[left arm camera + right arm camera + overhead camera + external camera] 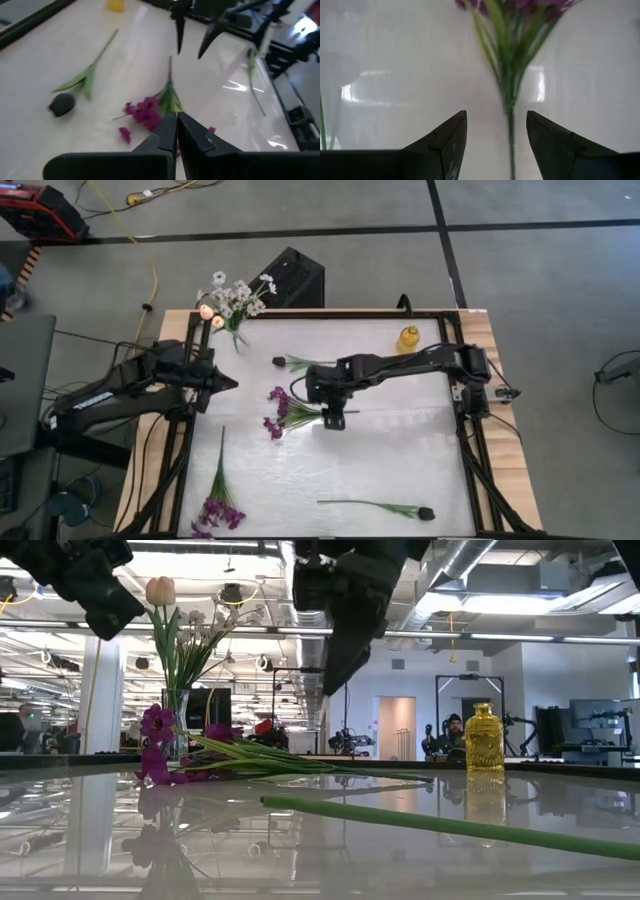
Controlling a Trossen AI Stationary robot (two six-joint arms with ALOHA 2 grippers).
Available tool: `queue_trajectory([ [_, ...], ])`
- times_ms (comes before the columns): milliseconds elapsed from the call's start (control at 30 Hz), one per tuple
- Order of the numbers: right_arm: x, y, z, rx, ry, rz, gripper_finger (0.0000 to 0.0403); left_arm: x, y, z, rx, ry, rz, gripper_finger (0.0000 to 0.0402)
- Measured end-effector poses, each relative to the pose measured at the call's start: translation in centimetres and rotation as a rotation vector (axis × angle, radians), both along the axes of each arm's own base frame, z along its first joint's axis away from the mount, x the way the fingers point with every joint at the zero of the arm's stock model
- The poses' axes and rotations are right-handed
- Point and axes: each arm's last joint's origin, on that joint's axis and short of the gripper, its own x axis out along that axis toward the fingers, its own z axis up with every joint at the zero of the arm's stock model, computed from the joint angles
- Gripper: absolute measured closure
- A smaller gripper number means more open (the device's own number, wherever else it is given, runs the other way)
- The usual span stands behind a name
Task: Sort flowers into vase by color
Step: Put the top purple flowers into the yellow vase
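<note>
Glossy white tabletop (380, 450), grey floor around, open workshop behind. Right gripper (334, 418) part open, empty, over green stem of purple flower sprig (283, 412) mid-table. Left gripper (230, 383) shut, empty, at left edge.

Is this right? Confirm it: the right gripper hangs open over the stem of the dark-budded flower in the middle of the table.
Not quite. The right gripper does hang open over a stem in the middle of the table, but the right wrist view shows it belongs to the purple flower, not a dark-budded one.
</note>
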Motion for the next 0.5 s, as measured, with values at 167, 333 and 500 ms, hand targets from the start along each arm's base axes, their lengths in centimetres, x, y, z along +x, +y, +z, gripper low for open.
queue_trajectory([
  [167, 0.8, 0.3, -2.0, 0.012, 0.038, -0.016, 0.0173, 1.0, -0.6, -1.4, -0.030, -0.008, -0.078, 0.0402],
  [333, 1.5, 0.3, -4.6, 0.011, 0.107, -0.019, 0.0173, 1.8, -1.1, -2.7, -0.037, -0.014, -0.060, 0.0402],
  [500, 1.7, 0.5, -6.2, 0.009, 0.152, -0.020, 0.0173, 2.6, -1.7, -3.7, -0.043, -0.062, -0.087, 0.0402],
])
